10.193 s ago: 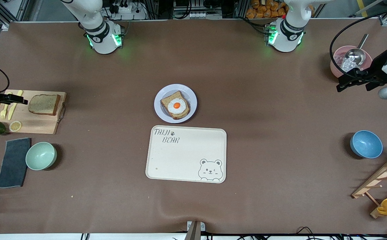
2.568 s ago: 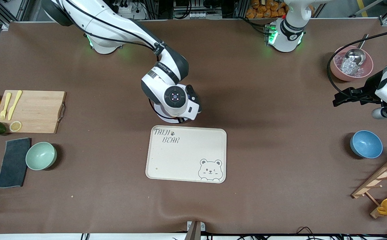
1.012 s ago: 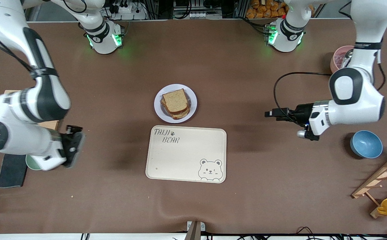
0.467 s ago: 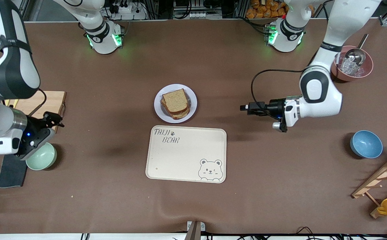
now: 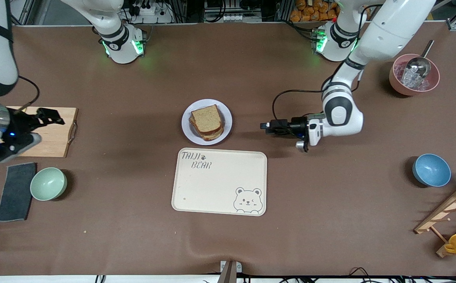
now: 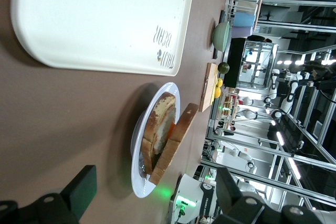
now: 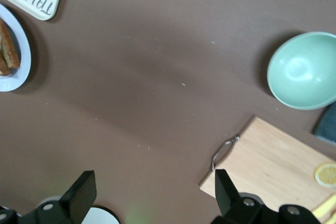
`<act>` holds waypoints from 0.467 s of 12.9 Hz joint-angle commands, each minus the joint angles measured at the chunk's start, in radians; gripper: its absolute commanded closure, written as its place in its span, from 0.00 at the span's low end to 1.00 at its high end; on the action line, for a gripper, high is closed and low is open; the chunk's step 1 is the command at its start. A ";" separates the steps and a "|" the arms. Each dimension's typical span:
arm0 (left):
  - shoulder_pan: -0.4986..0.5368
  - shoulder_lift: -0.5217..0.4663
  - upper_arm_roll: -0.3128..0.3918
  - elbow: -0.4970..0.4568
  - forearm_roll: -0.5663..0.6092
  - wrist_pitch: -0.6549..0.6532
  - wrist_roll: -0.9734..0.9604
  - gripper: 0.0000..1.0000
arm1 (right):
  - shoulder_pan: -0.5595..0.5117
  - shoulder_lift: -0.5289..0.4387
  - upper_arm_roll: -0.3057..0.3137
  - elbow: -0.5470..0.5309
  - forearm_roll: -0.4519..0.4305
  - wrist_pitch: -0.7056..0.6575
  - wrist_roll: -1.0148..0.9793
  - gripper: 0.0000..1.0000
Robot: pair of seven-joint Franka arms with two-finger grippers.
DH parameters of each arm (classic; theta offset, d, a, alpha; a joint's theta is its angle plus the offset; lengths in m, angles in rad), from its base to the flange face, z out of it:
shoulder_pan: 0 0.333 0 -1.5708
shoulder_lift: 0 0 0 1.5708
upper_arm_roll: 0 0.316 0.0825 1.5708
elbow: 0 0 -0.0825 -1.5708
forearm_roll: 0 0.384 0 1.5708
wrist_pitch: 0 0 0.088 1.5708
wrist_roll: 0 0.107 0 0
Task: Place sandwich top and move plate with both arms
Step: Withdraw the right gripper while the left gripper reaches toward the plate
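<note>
I've got the sandwich top (image 5: pixel 206 116) lying on the stack in the plate (image 5: pixel 225 131), mid-table, just farther from the front camera than the bear-print tray (image 5: pixel 219 181). In the left wrist view that slice (image 6: pixel 174 144) leans a little askew on the bread under it. My left gripper (image 5: pixel 268 126) hangs low over bare table beside the plate, toward the left arm's end, fingers spread wide, holding nothing. My right gripper (image 5: pixel 51 116) is over the wooden cutting board (image 5: pixel 55 133) at the right arm's end, fingers wide apart, empty too. A green bowl (image 5: pixel 48 183) sits nearer the camera than the board.
</note>
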 commanded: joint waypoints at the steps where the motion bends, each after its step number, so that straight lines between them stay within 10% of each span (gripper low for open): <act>1: -0.051 0.084 -0.004 0.020 -0.121 0.014 0.159 0.00 | 0.045 -0.074 -0.021 -0.019 0.013 -0.013 0.202 0.00; 6: -0.118 0.116 -0.005 0.030 -0.143 0.014 0.187 0.20 | 0.082 -0.092 -0.049 0.088 -0.039 -0.114 0.495 0.00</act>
